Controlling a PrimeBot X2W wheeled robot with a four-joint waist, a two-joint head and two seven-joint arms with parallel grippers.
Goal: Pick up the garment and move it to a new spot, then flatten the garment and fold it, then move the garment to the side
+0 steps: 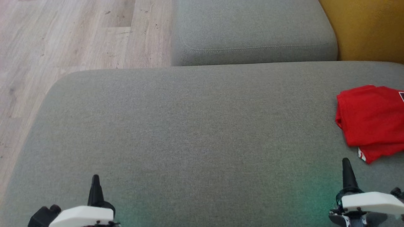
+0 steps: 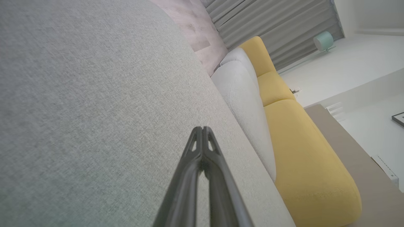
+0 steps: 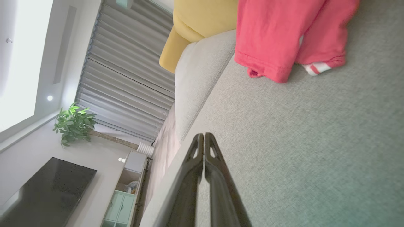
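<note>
A folded red garment [image 1: 371, 121] lies at the right edge of the grey cushion [image 1: 195, 132], partly cut off by the head view's border. A white-striped hem peeks out at its near corner [image 3: 317, 67]. In the right wrist view the garment [image 3: 277, 34] sits ahead of the fingers. My right gripper [image 1: 346, 161] rests near the cushion's front right, just below the garment and apart from it, shut and empty [image 3: 204, 135]. My left gripper [image 1: 95, 177] sits at the front left, far from the garment, shut with nothing in it [image 2: 202, 128].
A second grey cushion [image 1: 252, 31] lies behind the first, with a yellow sofa back [image 1: 369, 28] at the far right. Wooden floor [image 1: 63, 41] runs along the left. Curtains [image 3: 126, 63], a plant [image 3: 74, 123] and a dark screen [image 3: 47, 189] appear in the right wrist view.
</note>
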